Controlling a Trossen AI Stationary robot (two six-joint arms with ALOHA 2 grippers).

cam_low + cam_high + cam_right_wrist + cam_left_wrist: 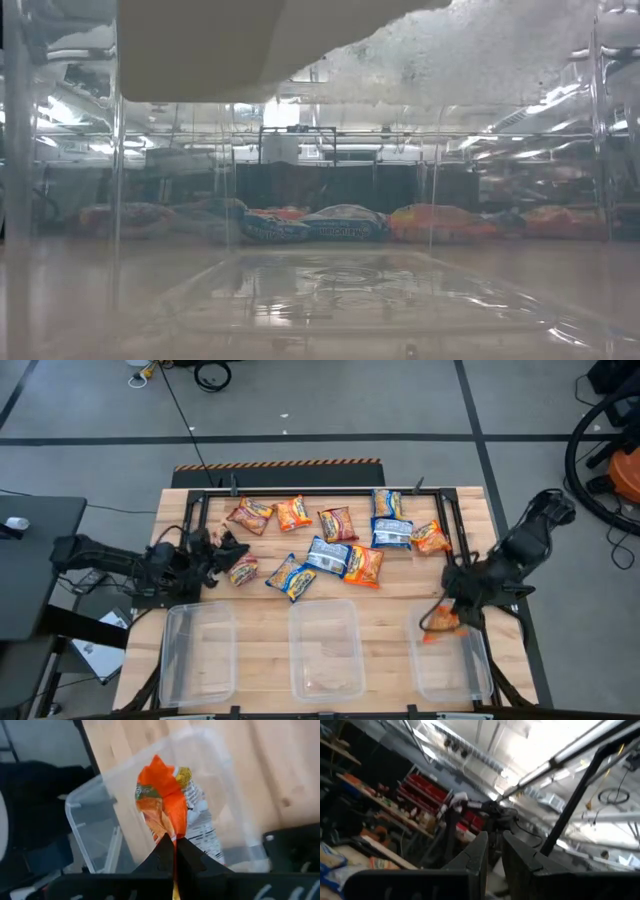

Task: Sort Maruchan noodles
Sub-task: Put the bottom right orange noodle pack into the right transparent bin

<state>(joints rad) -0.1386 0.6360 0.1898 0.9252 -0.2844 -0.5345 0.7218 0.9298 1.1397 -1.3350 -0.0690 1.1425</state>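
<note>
Maruchan noodles lie scattered across the far half of your counter (300, 650), ten or so flat packets in a loose band, their long axes pointing every which way. An orange packet (293, 513) and a dark red one (337, 524) sit tilted near the back rail, and a blue-and-white packet (388, 503) stands roughly lengthwise front to back on the right. Another blue-and-white one (327, 555) lies slanted in the middle, just beside an orange packet (364, 565).

Your right claw (447, 610) is clamped on an orange noodle packet (162, 805), pinching it by one narrow end. In the right wrist view the packet hangs with its long axis running away from the fingers, crumpled, over the right clear bin (450, 675). Printing shows on its white panel, but you cannot read it.

Three clear bins stand in a row along the near edge: the left bin (198, 655), the middle bin (325, 650) and the right one. No packet shows lying in any of them.

Your left claw (225, 552) sits at the left end of the band, just beside a reddish packet (243, 569). Its fingers stand nearly together with a narrow gap, and nothing shows between them in the left wrist view.
</note>
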